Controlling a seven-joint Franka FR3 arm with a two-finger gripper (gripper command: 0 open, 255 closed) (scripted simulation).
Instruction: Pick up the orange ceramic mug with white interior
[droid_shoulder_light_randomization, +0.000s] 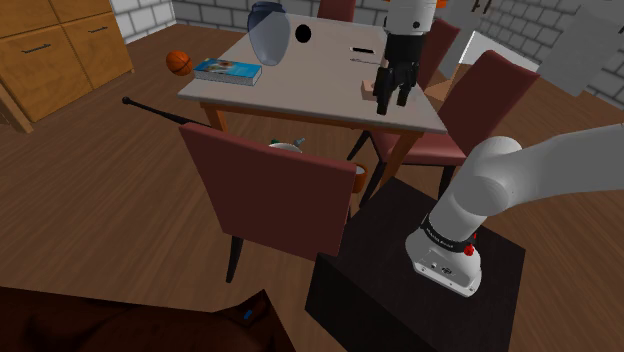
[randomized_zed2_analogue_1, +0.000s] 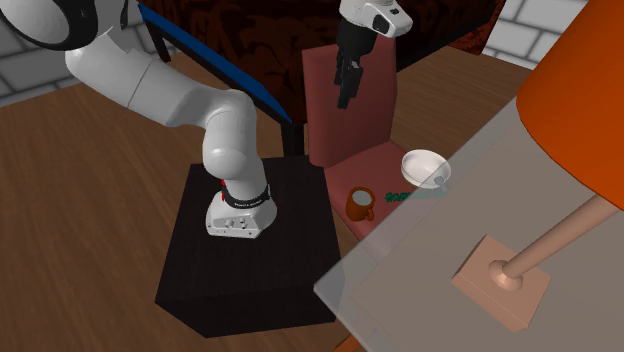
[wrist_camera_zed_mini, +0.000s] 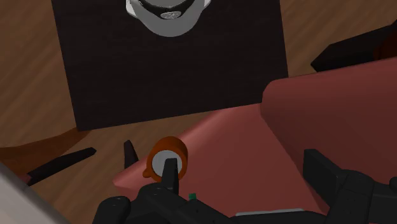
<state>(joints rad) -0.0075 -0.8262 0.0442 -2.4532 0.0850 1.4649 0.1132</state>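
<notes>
Hanging high over the back of a dark red chair (randomized_zed2_analogue_1: 350, 120), the end effector (randomized_zed2_analogue_1: 346, 98) points down with its two black fingers (wrist_camera_zed_mini: 321, 175) spread wide and nothing between them. In the shoulder view the end effector (droid_shoulder_light_randomization: 392, 97) shows against the near right corner of the table (droid_shoulder_light_randomization: 320, 85), at the end of the white arm.

The orange mug (randomized_zed2_analogue_1: 361, 204) stands upright on the chair seat (wrist_camera_zed_mini: 235, 143), near the seat's corner on the side of the black stand (randomized_zed2_analogue_1: 240, 275). In the wrist view the mug (wrist_camera_zed_mini: 168, 158) is seen from above, mouth up, its inside pale grey-white and a small handle sticking out at one side. One finger's tip lies across it in that picture, while the other finger is well off to the side. The mug is far below the fingers and untouched.

On the same seat, further from the stand, a white bowl (randomized_zed2_analogue_1: 424, 165) rests on something flat with green lettering. In the second exterior view the mug lies down and to the left of the bowl, just beside the table edge (randomized_zed2_analogue_1: 400, 310). A lamp with an orange shade (randomized_zed2_analogue_1: 580, 110) stands on that table. In the shoulder view a book (droid_shoulder_light_randomization: 228, 71) lies on the table beside a blue vase (droid_shoulder_light_randomization: 268, 30).
</notes>
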